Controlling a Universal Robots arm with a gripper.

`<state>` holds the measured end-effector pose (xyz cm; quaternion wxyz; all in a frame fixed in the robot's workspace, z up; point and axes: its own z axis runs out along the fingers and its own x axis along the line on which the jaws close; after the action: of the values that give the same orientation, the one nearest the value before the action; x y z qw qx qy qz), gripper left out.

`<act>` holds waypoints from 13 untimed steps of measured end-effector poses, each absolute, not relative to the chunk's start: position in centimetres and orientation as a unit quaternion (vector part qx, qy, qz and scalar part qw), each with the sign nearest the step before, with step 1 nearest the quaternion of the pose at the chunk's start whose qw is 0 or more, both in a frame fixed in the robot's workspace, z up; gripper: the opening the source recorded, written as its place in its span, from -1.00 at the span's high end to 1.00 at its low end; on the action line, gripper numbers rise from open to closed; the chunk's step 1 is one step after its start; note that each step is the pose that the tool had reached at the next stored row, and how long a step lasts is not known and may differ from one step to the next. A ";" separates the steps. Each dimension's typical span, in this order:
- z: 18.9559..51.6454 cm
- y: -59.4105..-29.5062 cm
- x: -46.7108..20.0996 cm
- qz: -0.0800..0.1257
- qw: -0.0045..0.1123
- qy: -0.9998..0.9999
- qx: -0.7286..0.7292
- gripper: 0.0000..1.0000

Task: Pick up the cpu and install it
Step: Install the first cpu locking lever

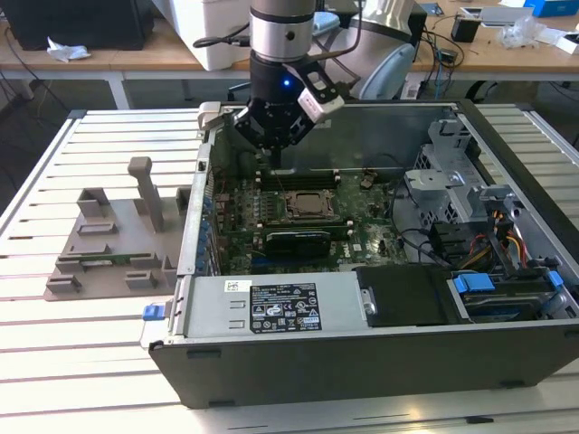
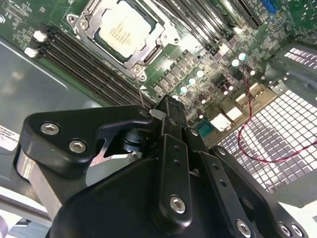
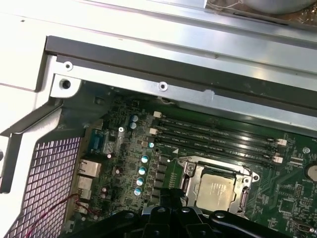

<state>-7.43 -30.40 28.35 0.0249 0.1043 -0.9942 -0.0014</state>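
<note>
Hand point(image 1: 276, 149) hovers above the seated cpu point(image 1: 307, 204), gripper shut and empty.
Light, stiff, fragile chip below: hold by edges.

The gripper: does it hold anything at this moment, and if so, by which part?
Nothing is held. The gripper hangs above the motherboard, while the cpu lies in its socket.

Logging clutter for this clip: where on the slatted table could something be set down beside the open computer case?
Bare slats lie along the near edge of the slatted aluminium table, in front of the grey plastic fixture blocks and the open black computer case. Inside the case it is crowded: the black gripper hangs above the motherboard, near the silvery square cpu seated in its socket.
</note>
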 end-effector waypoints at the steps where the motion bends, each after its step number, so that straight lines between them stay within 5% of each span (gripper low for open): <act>1: 28.3 -30.4 -7.5 -0.001 0.025 -0.994 0.104 0.79; 13: 28.0 -30.2 -8.2 -0.001 0.025 -0.994 0.105 0.79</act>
<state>-8.21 -30.22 28.05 0.0249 0.1049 -0.9942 -0.0014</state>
